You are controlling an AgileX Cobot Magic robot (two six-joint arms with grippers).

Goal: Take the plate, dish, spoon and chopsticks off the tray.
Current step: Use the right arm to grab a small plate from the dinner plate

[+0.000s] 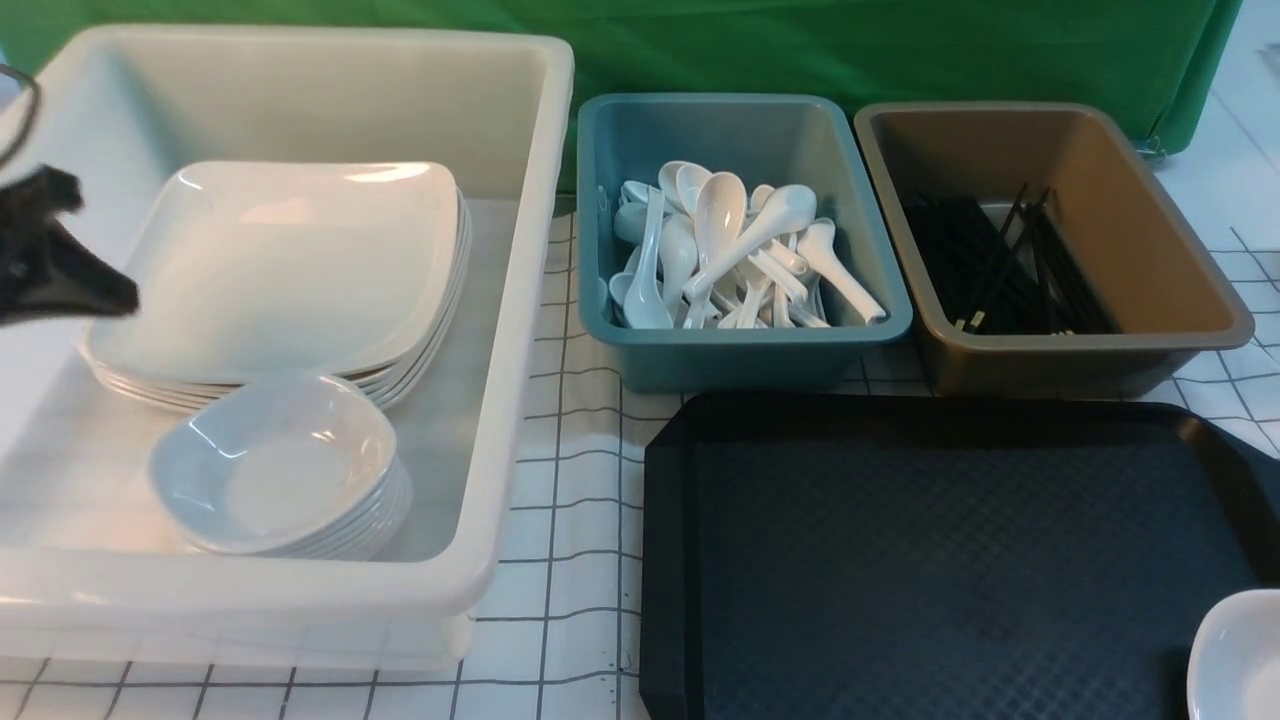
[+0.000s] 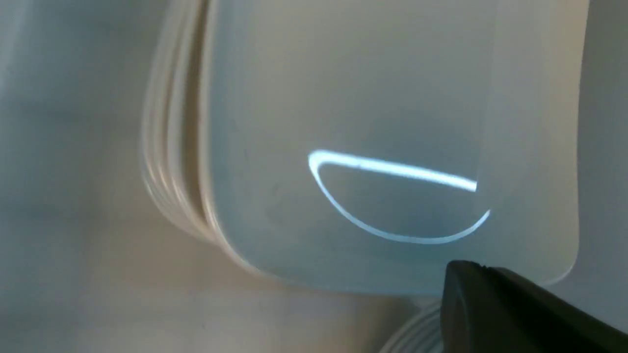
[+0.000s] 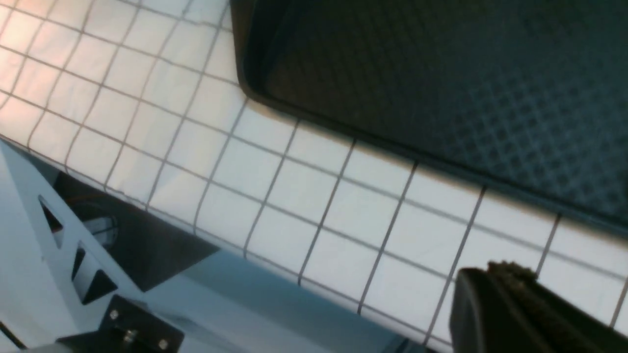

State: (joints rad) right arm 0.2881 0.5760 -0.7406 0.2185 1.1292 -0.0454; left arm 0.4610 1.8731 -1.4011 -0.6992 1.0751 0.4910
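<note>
The black tray [image 1: 900, 560] lies bare in the front view, apart from a white rounded piece [image 1: 1240, 655] at its near right corner. The frame edge cuts that piece, so I cannot tell plate from dish. Stacked square plates [image 1: 290, 260] and small dishes [image 1: 280, 470] sit in the white tub [image 1: 510, 330]. My left gripper [image 1: 120, 295] hovers over that tub's left side, shut and empty, its tips [image 2: 461, 268] just above the top plate [image 2: 368, 122]. My right gripper [image 3: 490, 269] is shut on nothing over the checked cloth [image 3: 294, 206], beside the tray's edge [image 3: 343, 122].
A teal tub [image 1: 740, 350] behind the tray holds several white spoons [image 1: 720, 250]. The brown tub [image 1: 1060, 350] to its right holds several black chopsticks [image 1: 1000, 270]. A green drape [image 1: 800, 50] closes the back. The robot's base [image 3: 73, 274] shows below the table edge.
</note>
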